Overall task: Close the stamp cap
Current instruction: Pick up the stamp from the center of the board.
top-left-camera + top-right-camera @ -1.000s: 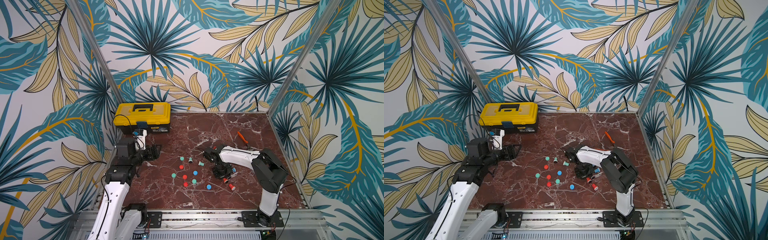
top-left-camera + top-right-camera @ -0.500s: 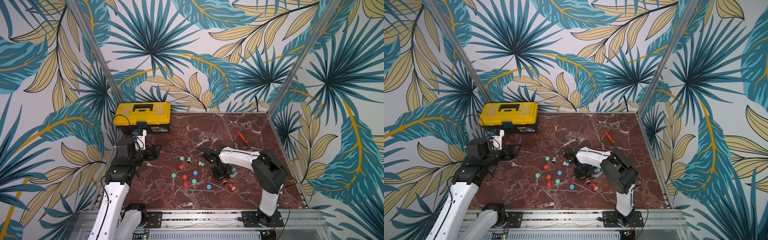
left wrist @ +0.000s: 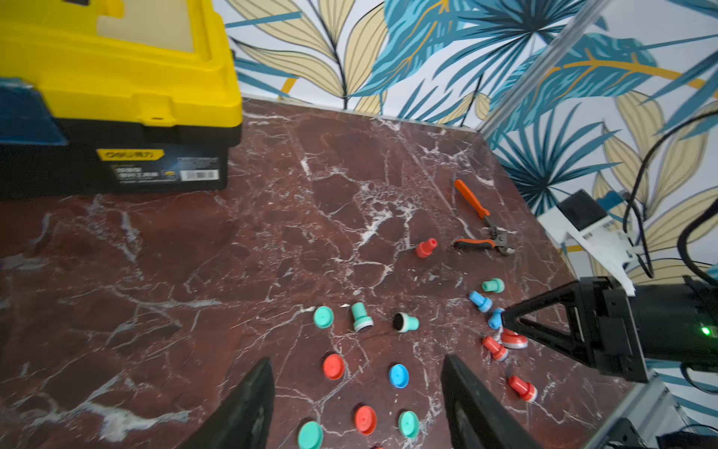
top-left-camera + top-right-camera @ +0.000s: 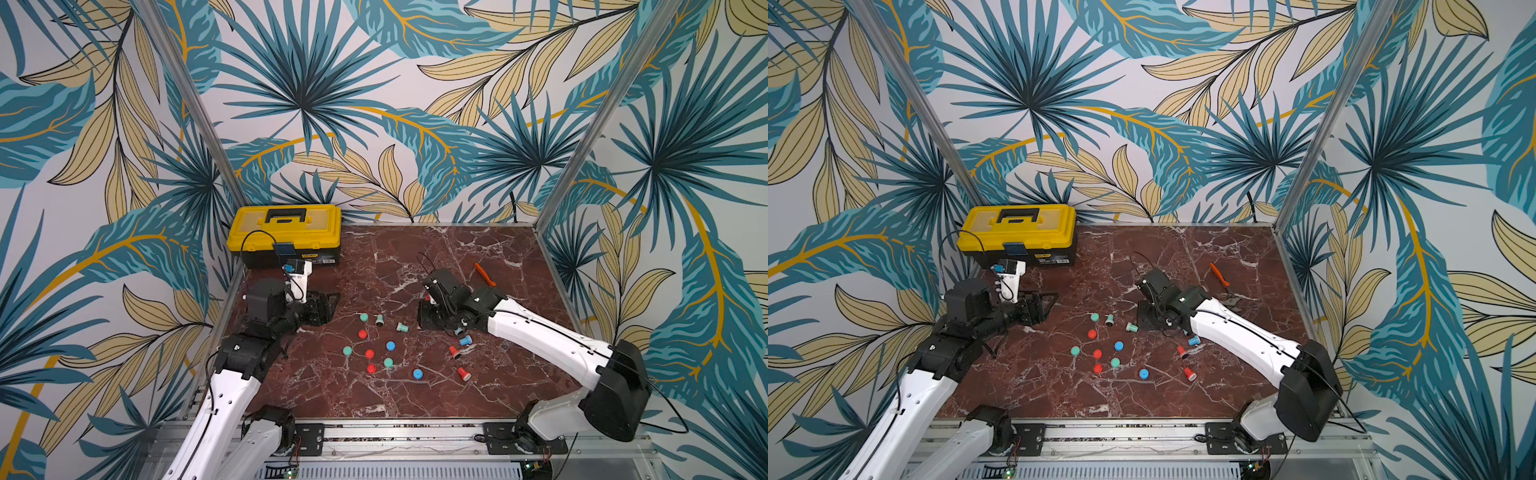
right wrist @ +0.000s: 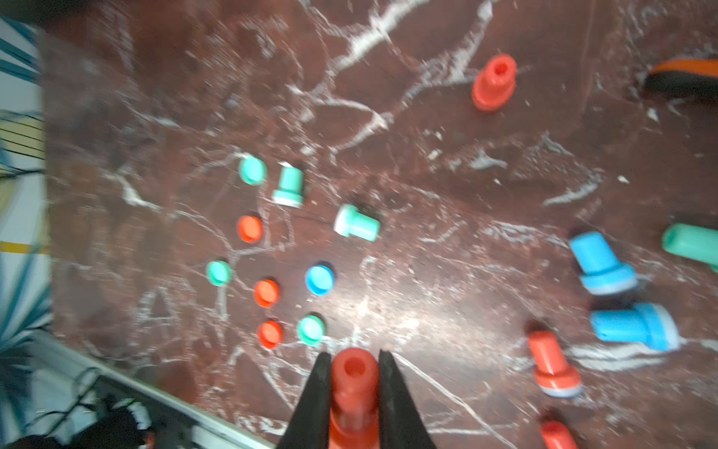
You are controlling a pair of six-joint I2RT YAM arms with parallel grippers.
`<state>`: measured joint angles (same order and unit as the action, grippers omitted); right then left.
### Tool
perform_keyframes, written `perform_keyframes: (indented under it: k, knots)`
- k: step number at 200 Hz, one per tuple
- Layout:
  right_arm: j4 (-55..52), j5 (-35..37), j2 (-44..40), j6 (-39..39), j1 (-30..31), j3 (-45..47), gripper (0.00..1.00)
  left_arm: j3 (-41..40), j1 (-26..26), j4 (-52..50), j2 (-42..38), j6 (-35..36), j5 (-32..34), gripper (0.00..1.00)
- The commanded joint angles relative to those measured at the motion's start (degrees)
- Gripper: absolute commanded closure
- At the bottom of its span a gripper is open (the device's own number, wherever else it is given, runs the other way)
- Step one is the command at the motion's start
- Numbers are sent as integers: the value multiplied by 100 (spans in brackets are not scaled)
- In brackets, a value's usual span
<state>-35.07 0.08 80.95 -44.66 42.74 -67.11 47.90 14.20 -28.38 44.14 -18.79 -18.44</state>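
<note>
Pinching a red stamp (image 5: 353,388) in the right gripper (image 5: 353,354): both fingers press on its body, and the narrow handle end sticks out past the tips. The stamping face is hidden toward the wrist. The stamp is lifted clear of the marble table (image 4: 457,249). In both top views this gripper hovers near mid-table, just right of the loose caps, and the held stamp is hidden there.

Left gripper (image 3: 356,357): jaws spread, nothing between them, hovering at the table's left side and facing the caps.

Loose caps lie in a cluster between the arms:
- red caps (image 4: 363,333), three of them
- teal caps (image 4: 347,350), three
- blue caps (image 4: 390,345), two

Other stamps lie on their sides:
- two teal stamps (image 4: 402,327) at the cluster's far edge, one showing a dark pad face in the left wrist view
- two blue stamps (image 4: 465,340) and two red ones (image 4: 463,374) near the right arm

Yellow toolbox (image 4: 286,232) is shut in the far-left corner. Orange-handled pliers (image 4: 484,274) lie far right, well apart from the caps.
</note>
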Motion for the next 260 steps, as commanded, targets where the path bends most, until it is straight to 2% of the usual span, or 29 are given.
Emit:
perform_keyframes:
  k: [1, 32, 54, 78, 110, 139, 205, 260]
  knots:
    - [1191, -373, -373, -839, 24, 218, 97, -64, 546, 858, -194, -248, 406, 32]
    - [2500, -525, -920, -1612, 26, 576, 99, -221, 1630, 1687, -283, -2, 955, 36]
    - [3132, -466, -1204, -2042, 24, 807, 99, -307, 2396, 2307, -208, 413, 1096, 36]
    - [3904, -576, -1356, -2415, 31, 1027, 99, -373, 2919, 2866, -16, 879, 1152, 35]
    - [4983, -515, -1432, -2940, 45, 1396, 99, -420, 3008, 3528, 292, 1030, 1074, 35]
    - [5437, -378, -1478, -3163, 103, 1520, 99, -312, 3019, 3761, 574, 1147, 1229, 35]
    - [5642, -315, -1485, -3115, 216, 1486, 99, 5, 3019, 3761, 1108, 1009, 1321, 43]
    - [5774, -328, -1468, -3070, 248, 1640, 99, 97, 3019, 3776, 1160, 1008, 1516, 51]
